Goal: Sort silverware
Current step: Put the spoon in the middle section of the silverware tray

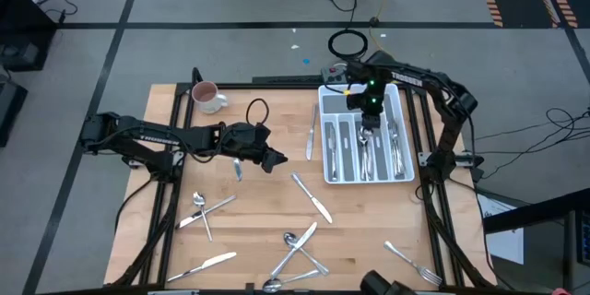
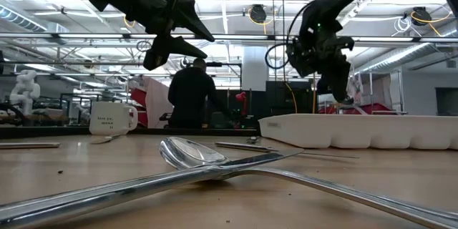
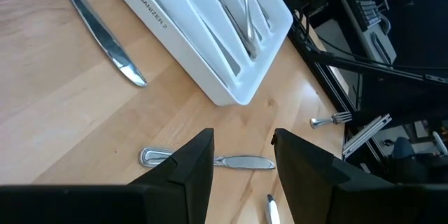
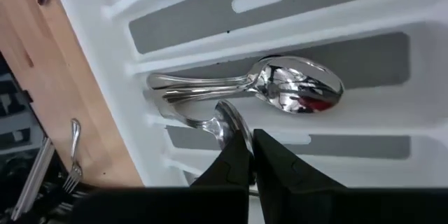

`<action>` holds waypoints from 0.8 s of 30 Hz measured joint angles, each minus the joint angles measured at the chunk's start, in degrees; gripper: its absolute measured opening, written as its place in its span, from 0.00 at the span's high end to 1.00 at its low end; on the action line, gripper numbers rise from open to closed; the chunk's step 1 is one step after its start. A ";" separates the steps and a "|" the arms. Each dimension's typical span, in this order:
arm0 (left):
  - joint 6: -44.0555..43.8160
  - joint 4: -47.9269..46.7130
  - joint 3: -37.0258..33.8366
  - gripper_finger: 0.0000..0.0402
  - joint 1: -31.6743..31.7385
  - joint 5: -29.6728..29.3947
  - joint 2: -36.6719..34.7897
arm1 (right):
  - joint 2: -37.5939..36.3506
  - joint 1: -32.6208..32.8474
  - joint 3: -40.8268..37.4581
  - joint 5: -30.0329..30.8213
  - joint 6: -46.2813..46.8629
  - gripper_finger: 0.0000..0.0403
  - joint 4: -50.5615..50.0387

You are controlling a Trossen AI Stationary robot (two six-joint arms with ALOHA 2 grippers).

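Over the white tray (image 1: 332, 111) | right gripper (image 4: 250, 155) pinched shut on a spoon (image 4: 225, 120), bowl at the fingertips, handle toward the slot holding spoons (image 4: 280, 87) | left gripper (image 1: 274, 159) open, empty, mid-table, nearest a loose knife (image 1: 312, 198).

Left arm stretched across the table's middle, wrist raised, left gripper (image 1: 274, 159) hovering, fingers (image 3: 192, 164) parted, nothing between them; right arm bent downward, right gripper (image 4: 250, 155) pointing down, fingers pressed together.
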 joint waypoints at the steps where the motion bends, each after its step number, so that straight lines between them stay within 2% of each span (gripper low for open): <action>1: 0.00 0.01 0.00 0.61 0.00 0.00 0.00 | 0.42 -0.14 0.00 -0.50 -0.48 1.00 0.03; 5: -0.01 0.00 0.00 0.61 0.00 -0.01 0.00 | 1.82 -0.86 0.00 -2.68 -1.84 1.00 1.34; 18: 0.02 -0.04 0.00 0.61 0.00 -1.11 0.00 | 7.72 -3.27 0.00 -3.32 -3.91 1.00 2.61; 24: 0.02 -1.73 0.00 0.61 0.00 -1.14 0.02 | 8.42 -3.96 0.02 -3.07 -3.50 1.00 7.46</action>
